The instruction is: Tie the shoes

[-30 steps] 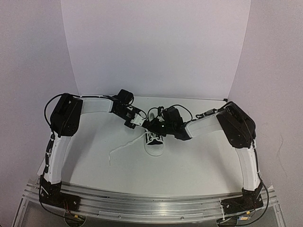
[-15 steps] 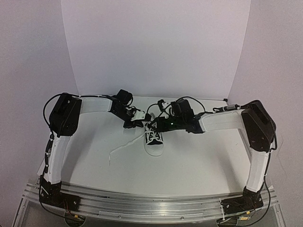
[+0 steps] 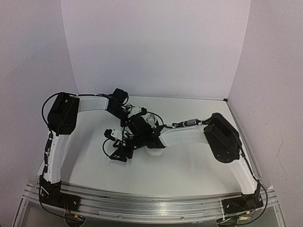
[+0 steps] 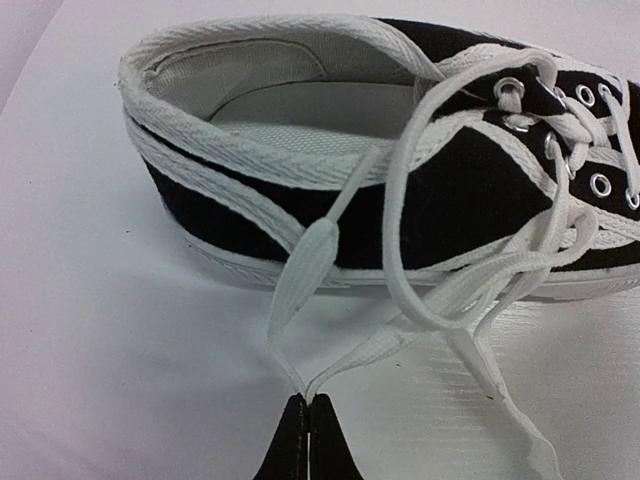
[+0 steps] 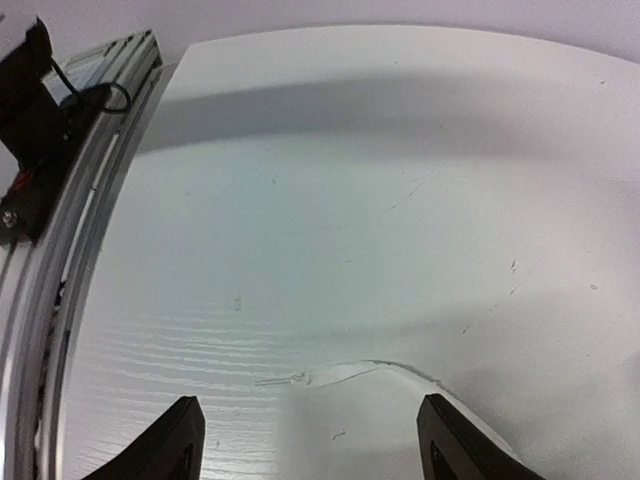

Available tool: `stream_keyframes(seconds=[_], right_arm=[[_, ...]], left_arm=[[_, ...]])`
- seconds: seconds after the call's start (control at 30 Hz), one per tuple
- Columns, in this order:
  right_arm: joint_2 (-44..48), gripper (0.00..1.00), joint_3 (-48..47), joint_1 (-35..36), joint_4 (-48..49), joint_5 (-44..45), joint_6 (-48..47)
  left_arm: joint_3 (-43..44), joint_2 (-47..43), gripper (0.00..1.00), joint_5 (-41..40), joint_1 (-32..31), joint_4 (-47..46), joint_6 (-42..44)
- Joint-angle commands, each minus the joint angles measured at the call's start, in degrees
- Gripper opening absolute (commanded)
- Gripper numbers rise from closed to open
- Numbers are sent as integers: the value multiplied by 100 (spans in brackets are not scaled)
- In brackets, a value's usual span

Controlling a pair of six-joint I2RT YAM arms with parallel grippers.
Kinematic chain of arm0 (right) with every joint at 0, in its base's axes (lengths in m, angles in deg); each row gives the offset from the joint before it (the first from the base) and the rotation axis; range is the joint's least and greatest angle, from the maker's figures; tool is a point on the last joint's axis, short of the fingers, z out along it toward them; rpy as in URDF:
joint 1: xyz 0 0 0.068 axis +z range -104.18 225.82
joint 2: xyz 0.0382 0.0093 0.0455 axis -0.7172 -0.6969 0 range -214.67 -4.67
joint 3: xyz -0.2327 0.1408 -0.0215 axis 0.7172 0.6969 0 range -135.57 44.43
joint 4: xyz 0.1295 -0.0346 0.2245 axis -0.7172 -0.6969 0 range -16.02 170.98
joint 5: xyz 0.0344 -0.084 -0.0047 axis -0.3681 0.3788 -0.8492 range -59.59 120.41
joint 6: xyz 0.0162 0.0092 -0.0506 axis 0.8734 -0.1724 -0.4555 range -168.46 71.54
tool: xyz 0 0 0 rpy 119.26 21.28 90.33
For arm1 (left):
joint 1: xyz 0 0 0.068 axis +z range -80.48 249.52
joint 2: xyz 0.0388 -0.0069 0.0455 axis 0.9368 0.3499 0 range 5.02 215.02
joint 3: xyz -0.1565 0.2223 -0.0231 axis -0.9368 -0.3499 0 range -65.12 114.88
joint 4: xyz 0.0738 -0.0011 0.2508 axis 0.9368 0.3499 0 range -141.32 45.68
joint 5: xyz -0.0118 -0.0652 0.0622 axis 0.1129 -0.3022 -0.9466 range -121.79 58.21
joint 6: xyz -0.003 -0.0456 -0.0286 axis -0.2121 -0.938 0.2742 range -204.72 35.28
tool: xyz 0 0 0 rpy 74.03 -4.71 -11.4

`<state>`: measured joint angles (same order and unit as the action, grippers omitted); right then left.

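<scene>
My left pincer [image 4: 307,425] is pinched tight on the white laces [image 4: 395,255] just beside the black sneaker [image 4: 440,200], which stands on its sole around the middle of the table [image 5: 400,150], I think; my arms hide most of it from above. My right pincer [image 5: 310,430] gapes wide, holding nothing, toward the left edge, over a lace tip [image 5: 340,372].

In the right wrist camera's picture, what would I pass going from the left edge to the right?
Metal rail → one gripper finger → thin lace end lying between the fingers → other gripper finger.
</scene>
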<state>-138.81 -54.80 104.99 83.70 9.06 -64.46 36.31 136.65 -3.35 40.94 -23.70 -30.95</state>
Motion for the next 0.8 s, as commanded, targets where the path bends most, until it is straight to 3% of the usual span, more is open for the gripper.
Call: stream_keyframes(seconds=[0.0, 0.3, 0.57, 0.63, 0.7, 0.77], right_arm=[[-777, 76, -1361, -67, -978, 326, -702], [-2008, 78, -3229, -65, -2326, -58, -191], [-2113, 74, -3087, 25, -3187, 555, -675], [-2212, 65, -3225, 90, -3389, 713, -797], [-2199, 42, -3138, 166, -3429, 906, -895], [-2093, 27, -2895, 225, -3422, 1080, -972]], left_arm=[[74, -341, 0, 101, -3, 104, -99], [93, -286, 0, 89, 2, 94, 29], [209, -216, 0, 85, -3, 137, 67], [214, -216, 0, 94, 1, 145, 56], [194, -226, 0, 92, 2, 153, 53], [176, -243, 0, 68, 1, 160, 63]])
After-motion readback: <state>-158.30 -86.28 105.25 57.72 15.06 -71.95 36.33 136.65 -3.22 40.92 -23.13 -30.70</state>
